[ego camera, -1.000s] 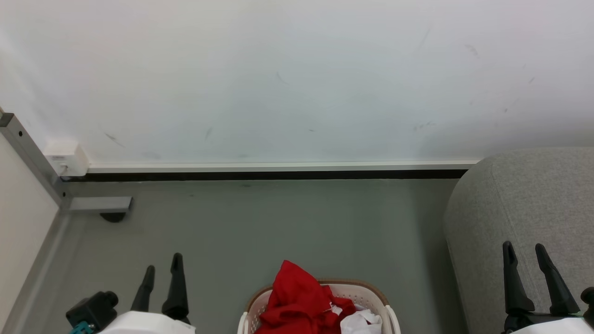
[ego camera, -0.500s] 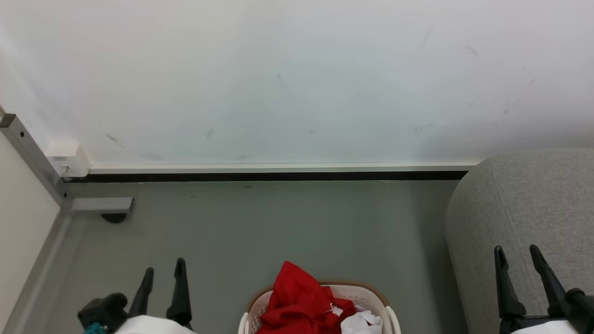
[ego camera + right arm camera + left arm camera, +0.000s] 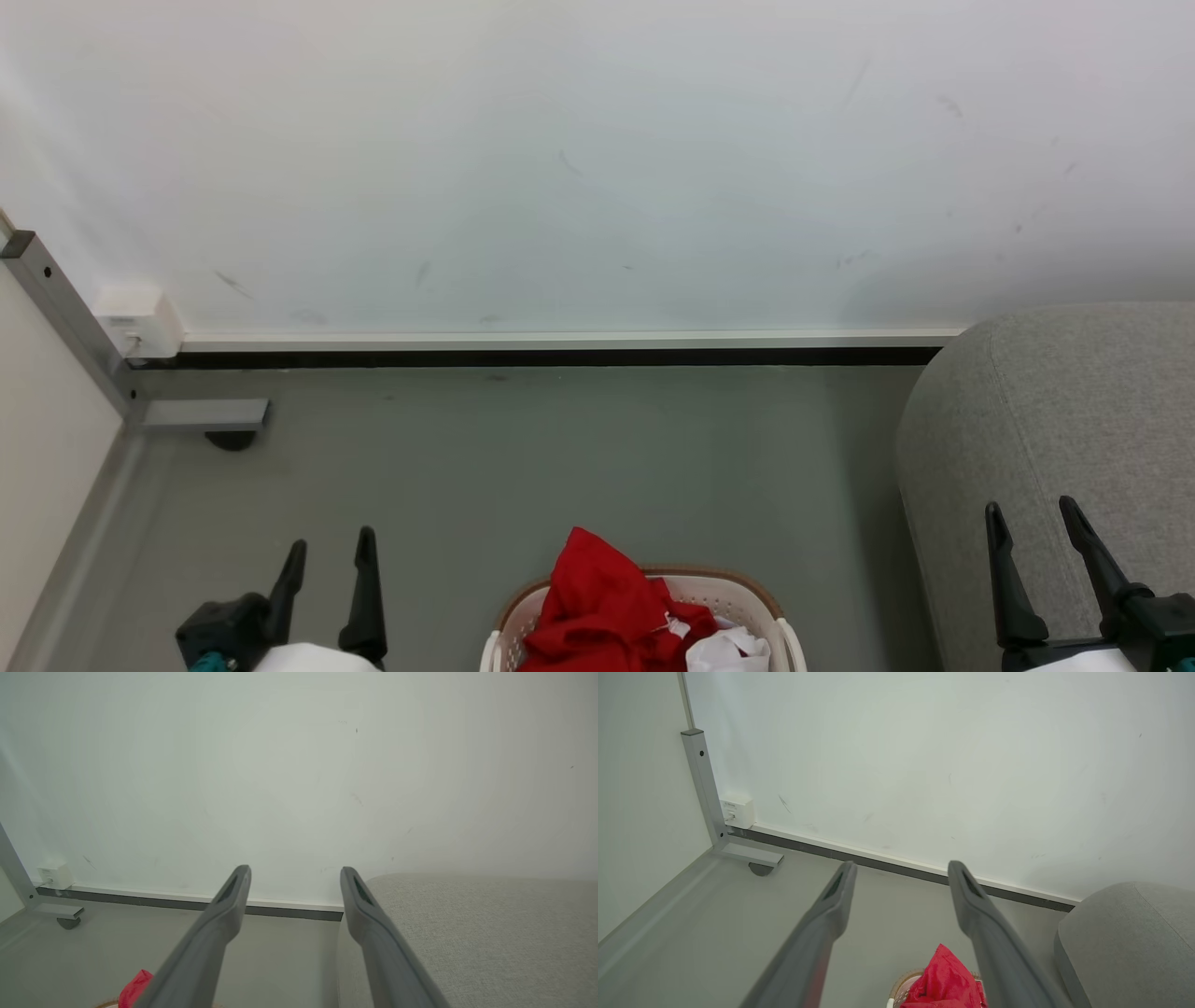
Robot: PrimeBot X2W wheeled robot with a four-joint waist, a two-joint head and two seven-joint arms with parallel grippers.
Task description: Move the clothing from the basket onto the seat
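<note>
clothing (image 3: 607,607): red-and-white heap in basket (image 3: 747,585), near centre, on floor (image 3: 560,448).
seat (image 3: 1074,401): grey, right of basket.
left pincer (image 3: 332,541): spread, empty.
right pincer (image 3: 1030,506): spread, empty.
risk: grabbing 1 loose fold could drag the heap or tip the basket.

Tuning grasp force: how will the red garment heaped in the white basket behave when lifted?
Probably floppy: the bright red fabric garment sits crumpled, a fold peaking above the tan rim of the small white perforated plastic basket. Likely light, thin cloth, so it should drape and trail when lifted. It may drag the white fabric piece bunched beside it.
</note>
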